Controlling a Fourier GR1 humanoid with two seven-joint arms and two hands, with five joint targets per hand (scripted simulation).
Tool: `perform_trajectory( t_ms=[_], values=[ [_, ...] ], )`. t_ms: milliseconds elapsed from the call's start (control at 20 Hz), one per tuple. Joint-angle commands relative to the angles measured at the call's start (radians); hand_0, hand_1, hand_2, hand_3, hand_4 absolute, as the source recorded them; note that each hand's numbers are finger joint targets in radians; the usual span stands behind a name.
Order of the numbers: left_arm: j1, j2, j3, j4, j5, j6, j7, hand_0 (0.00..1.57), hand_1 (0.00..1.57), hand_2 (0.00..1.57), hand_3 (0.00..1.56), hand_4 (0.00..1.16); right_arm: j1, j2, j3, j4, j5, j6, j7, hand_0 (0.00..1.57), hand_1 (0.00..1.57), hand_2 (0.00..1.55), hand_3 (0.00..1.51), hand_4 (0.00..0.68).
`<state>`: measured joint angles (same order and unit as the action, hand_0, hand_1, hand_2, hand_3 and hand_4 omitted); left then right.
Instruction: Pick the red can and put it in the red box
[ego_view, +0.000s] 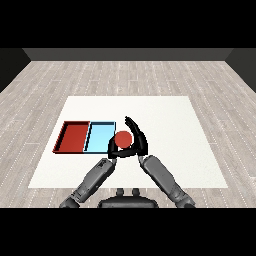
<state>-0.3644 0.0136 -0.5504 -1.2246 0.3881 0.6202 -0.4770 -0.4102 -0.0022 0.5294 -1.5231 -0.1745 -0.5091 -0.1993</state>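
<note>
Red can (123, 139) is being passed from our right hand (138, 141), whose fingers stand half open, to our left, just beside the light blue tray (100, 135); the red tray (74, 136) lies beyond that, further left. Our left hand (113, 148) is close under the can, and we cannot tell how its fingers stand. We judge the risk is releasing early into the blue tray, or clipping the right hand or a tray wall while crossing the desk (165, 125)

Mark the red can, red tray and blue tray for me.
red can (123, 139), head view, its round top.
red tray (73, 137), head view, bare floor.
blue tray (99, 136), head view, bare floor.
</note>
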Motion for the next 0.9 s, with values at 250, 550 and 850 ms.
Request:
perform_trajectory(
  t_ms=[250,550,850],
  values=[
    [0.011,-0.013,0.036,-0.005,-0.044,-0.004,0.006,1.57,1.57,1.57,1.48,1.13,-0.016,0.002,-0.037,-0.003,-0.007,-0.001,0.018,0.0,0.0,0.0,0.0,0.0],
    [-0.019,-0.013,0.105,0.048,-0.049,-0.04,-0.019,1.57,1.57,1.56,1.46,1.13,0.138,-0.053,-0.092,-0.234,-0.001,0.101,0.078,0.0,0.0,0.0,0.0,0.0],
    [-0.054,0.056,0.196,-0.002,-0.091,-0.071,0.067,1.57,1.57,1.57,1.47,1.13,0.216,-0.104,-0.227,-0.299,-0.109,0.195,0.035,0.0,0.0,0.0,0.0,0.0]
  ],
)
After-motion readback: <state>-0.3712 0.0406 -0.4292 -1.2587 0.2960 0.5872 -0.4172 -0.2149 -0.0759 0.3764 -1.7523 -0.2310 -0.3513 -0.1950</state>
